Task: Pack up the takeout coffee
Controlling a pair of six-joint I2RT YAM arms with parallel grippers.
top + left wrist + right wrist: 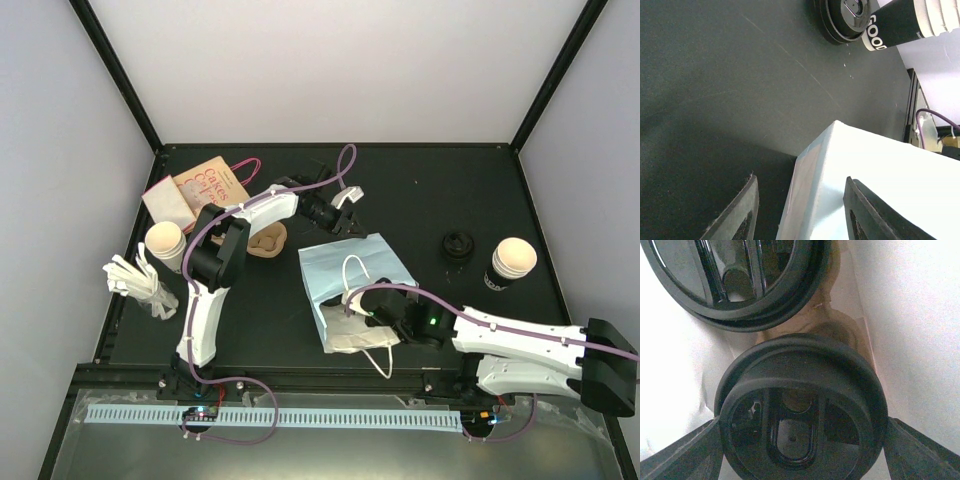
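A pale blue paper bag (350,272) lies flat in the middle of the black table, its mouth toward me. My right gripper (385,325) reaches into that mouth. In the right wrist view it (802,422) is shut on a black coffee lid (800,405), fingers against both sides, with a second black lid (735,280) just beyond against the bag's white inside (920,315). My left gripper (348,205) hovers at the bag's far end, open, with the bag's corner (880,175) between its fingers (752,200), untouched. Coffee cups stand at the left (165,243) and right (512,262).
Another black lid (458,244) sits beside the right cup, also seen in the left wrist view (845,20). A cardboard cup carrier (267,240) lies under the left arm. A pink printed bag (200,190) is at the back left, white stirrers (140,280) at the left edge.
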